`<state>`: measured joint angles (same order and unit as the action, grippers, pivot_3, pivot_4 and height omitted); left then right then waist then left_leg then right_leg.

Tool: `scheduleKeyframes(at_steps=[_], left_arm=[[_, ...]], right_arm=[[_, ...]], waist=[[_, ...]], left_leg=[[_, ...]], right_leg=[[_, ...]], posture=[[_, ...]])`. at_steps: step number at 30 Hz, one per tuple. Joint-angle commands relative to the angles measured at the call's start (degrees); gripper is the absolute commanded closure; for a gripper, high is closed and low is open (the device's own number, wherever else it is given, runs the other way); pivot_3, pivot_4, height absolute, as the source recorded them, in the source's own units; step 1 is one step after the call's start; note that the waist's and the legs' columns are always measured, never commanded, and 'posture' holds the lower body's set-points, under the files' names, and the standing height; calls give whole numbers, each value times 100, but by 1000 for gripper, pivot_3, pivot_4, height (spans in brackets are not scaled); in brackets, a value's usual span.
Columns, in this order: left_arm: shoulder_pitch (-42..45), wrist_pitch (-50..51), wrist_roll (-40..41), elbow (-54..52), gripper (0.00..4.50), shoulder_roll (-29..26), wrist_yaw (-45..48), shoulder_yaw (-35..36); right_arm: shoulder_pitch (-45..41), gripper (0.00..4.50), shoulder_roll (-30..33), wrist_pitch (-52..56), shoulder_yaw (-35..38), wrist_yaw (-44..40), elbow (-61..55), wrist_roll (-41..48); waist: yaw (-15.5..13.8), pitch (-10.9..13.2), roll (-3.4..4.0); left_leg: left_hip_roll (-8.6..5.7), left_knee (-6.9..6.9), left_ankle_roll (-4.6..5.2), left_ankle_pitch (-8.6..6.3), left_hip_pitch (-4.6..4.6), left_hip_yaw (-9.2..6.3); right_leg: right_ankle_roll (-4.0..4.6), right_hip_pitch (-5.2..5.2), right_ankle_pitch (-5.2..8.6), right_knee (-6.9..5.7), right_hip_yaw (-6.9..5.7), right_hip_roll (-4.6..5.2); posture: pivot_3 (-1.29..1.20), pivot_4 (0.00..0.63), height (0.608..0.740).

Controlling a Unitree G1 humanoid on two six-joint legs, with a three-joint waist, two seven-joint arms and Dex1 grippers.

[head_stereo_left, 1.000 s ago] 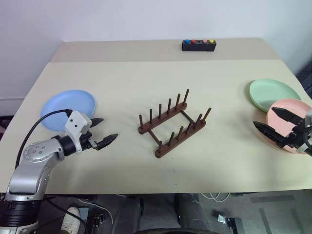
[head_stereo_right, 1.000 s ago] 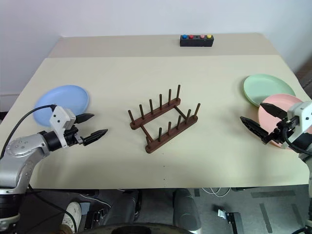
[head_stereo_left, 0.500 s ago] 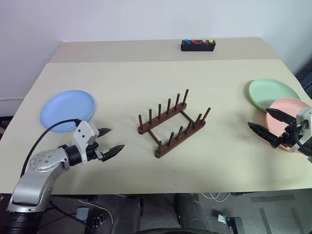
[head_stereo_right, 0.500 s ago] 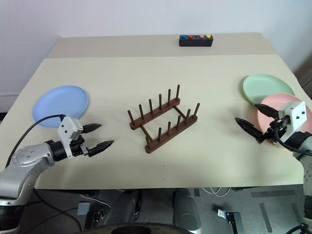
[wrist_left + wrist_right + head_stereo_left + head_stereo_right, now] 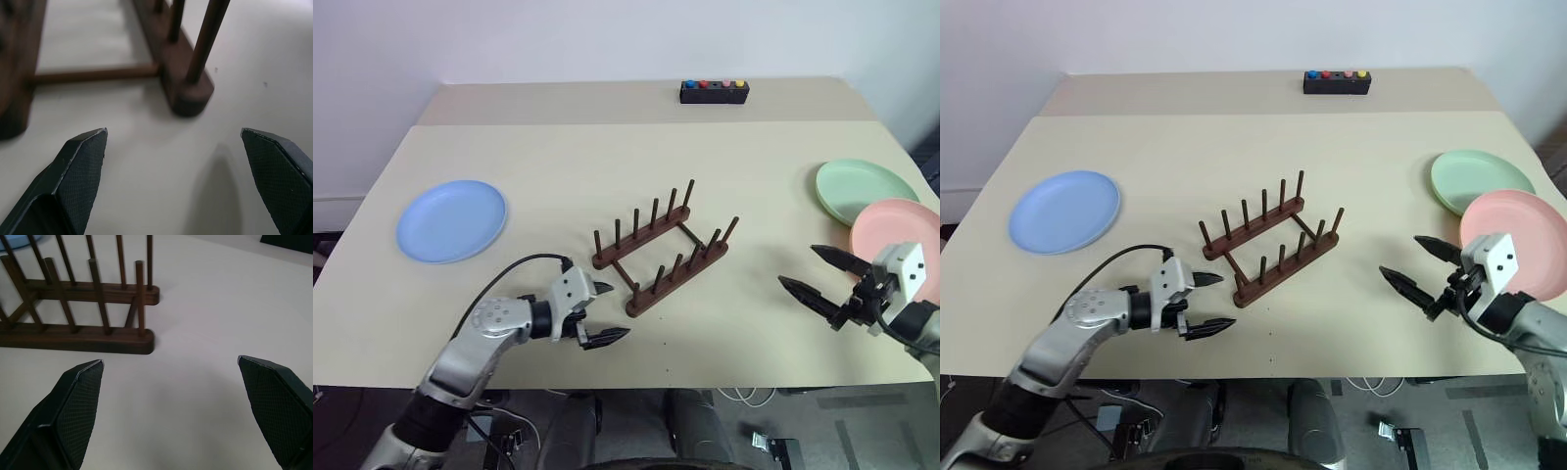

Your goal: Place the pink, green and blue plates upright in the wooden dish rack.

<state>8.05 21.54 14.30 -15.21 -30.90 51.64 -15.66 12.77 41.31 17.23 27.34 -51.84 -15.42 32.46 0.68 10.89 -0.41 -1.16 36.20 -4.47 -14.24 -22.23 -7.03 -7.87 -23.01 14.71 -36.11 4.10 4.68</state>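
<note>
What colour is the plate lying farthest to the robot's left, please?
Light blue plate, clearest in the left eye view.

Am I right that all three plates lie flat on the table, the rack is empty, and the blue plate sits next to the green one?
Not quite. The pink plate sits next to the green plate, overlapping its edge; the blue plate lies alone at the table's opposite end. The left eye view shows this. The plates do lie flat and the rack is empty.

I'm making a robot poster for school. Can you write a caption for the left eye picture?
Two open grippers, left and right, flank an empty rack; blue, green and pink plates lie flat.
</note>
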Motion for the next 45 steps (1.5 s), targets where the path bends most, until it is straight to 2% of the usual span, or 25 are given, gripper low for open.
scheduleKeyframes(at_steps=[1,4,6,8,12,13,16,22,31,36,45], left_arm=[[50,-153,-245,286,0,178,9,-407],[161,-357,-558,610,0,341,-155,-546],[247,-556,-787,864,530,418,-312,-576],[286,-731,-834,1017,1356,511,-365,-541],[313,-935,-804,1186,3381,564,-308,-481],[319,-983,-814,1211,3675,550,-280,-476],[523,-1197,-1004,1467,3728,519,-281,-500],[1314,-1466,-881,2320,3728,626,111,-386],[3025,-2542,-826,4581,3728,1102,1316,-425],[3653,-3168,-1025,5682,3728,1298,1615,-385],[4163,-3716,-1198,6753,3728,1441,1764,-183]], right_arm=[[213,35,-120,82,33,228,-579,44],[329,35,-220,160,-22,377,-803,58],[415,0,-288,158,-99,444,-890,0],[486,0,-376,67,-282,523,-891,-165],[483,0,-601,-24,-683,730,-935,-389],[468,0,-649,-35,-743,763,-943,-406],[395,0,-745,-87,-905,859,-899,-509],[223,0,-803,-201,-1088,908,-665,-642],[-42,0,-926,-387,-1238,971,-394,-777],[-121,0,-974,-453,-1308,1053,-382,-830],[-124,0,-1041,-458,-1393,1123,-440,-853]], waist=[[2,0,0],[-5,-2,2],[-30,-3,0],[-33,-6,-5],[-10,-10,0],[-7,-11,2],[-12,-12,4],[-5,-11,1],[1,-3,-11],[11,-1,-15],[12,2,-20]], left_leg=[[0,0,0,0,4,0],[0,2,0,0,21,0],[0,1,0,0,38,0],[-1,0,1,-2,64,0],[0,-6,2,-3,71,0],[0,-6,2,-3,71,-1],[0,-7,2,-3,71,0],[0,-2,2,-3,72,0],[-1,-7,2,-3,67,0],[-2,-8,9,-7,57,0],[-2,-8,11,-8,47,-1]], right_leg=[[1,5,1,1,0,0],[9,24,7,5,0,0],[11,43,9,10,0,0],[-4,72,21,18,-1,2],[-8,78,25,25,0,2],[-5,76,23,22,0,2],[10,74,14,20,1,2],[-7,76,24,19,-1,1],[7,68,12,17,-1,-1],[-12,59,5,18,0,0],[-20,49,1,17,-1,0]], posture=[[0,150,740],[0,150,740],[0,150,740],[0,150,740],[0,150,740],[0,150,740],[0,150,740],[0,150,740],[0,150,740],[0,150,740],[0,150,740]])
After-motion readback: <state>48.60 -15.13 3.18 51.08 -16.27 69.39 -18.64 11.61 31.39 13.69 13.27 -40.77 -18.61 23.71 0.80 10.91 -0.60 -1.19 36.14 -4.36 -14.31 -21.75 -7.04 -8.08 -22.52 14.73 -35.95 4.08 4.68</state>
